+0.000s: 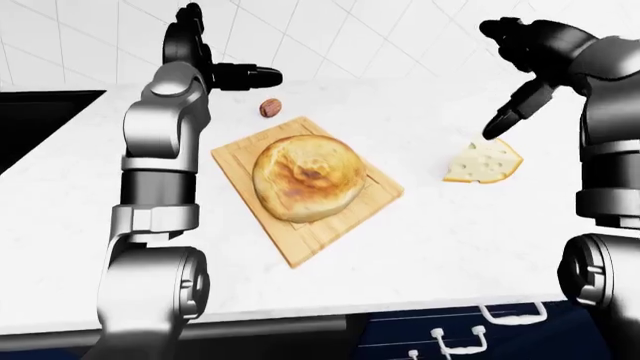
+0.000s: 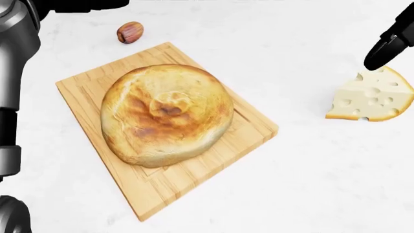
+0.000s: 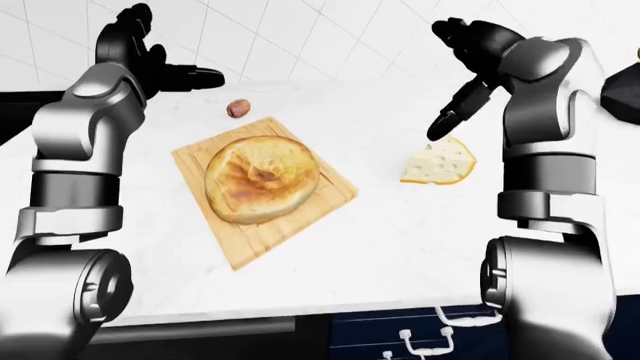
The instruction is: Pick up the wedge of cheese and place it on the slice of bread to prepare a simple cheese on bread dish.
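A round toasted bread (image 2: 165,114) lies on a wooden cutting board (image 2: 161,194) left of centre in the head view. The pale yellow cheese wedge (image 2: 369,99), dotted with holes, rests on the white counter (image 2: 310,184) to the board's right. My right hand (image 1: 503,81) hangs open above the cheese, and one dark finger (image 2: 385,48) points down close to its upper edge; I cannot tell whether it touches. My left hand (image 1: 228,64) is raised and open above the board's upper left, holding nothing.
A small brown nut (image 2: 130,32) sits on the counter just beyond the board's top-left corner. A black recessed area (image 1: 40,124) lies at the counter's far left. Navy drawers with white handles (image 1: 470,337) run below the counter edge. A tiled wall (image 1: 350,37) stands behind.
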